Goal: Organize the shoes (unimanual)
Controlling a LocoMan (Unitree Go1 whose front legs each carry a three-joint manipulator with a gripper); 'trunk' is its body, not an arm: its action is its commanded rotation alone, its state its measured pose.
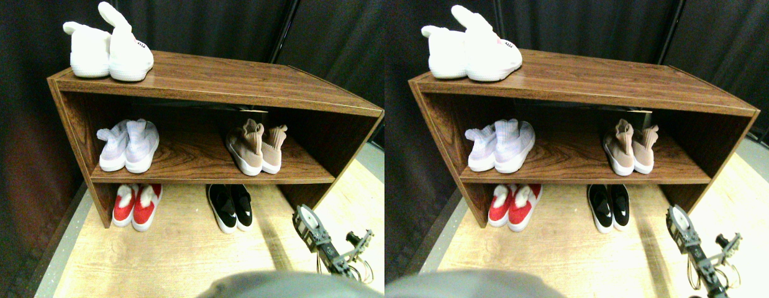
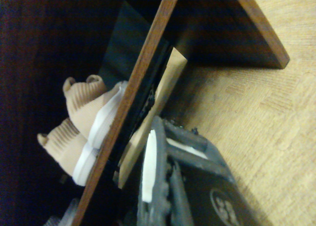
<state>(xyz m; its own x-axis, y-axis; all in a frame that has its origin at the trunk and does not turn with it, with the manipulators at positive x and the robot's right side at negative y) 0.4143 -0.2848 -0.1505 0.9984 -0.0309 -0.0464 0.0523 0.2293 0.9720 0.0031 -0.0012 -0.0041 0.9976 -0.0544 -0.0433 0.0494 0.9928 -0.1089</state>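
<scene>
A wooden shoe rack (image 1: 223,81) stands on a light wood-grain floor (image 1: 173,261) against a dark curtain (image 1: 235,25). It has a top board, one middle shelf (image 1: 192,161), and an open space beneath at floor level.

On the top board, at its left end, sits a pair of white shoes (image 1: 108,53), side by side and touching.

On the middle shelf, a pair of pale lilac knit shoes (image 1: 130,146) stands at the left, and a pair of tan knit shoes (image 1: 255,149) with white soles stands at the right. The two pairs are well apart. In the wrist view the tan pair (image 2: 84,124) shows behind the front edge of the shelf, both shoes close together.

On the floor under the shelf, a pair of red shoes (image 1: 136,206) with white trim stands at the left, and a pair of black slip-on shoes (image 1: 230,208) with white soles stands near the middle. Their toes reach out past the front edge of the shelf.

The right pincer (image 1: 311,228) is over the floor at the lower right, in front of the rack's right side panel, right of the black pair and apart from it. It touches no shoe and carries nothing. Whether its jaws are wide or narrow cannot be told from either view.
</scene>
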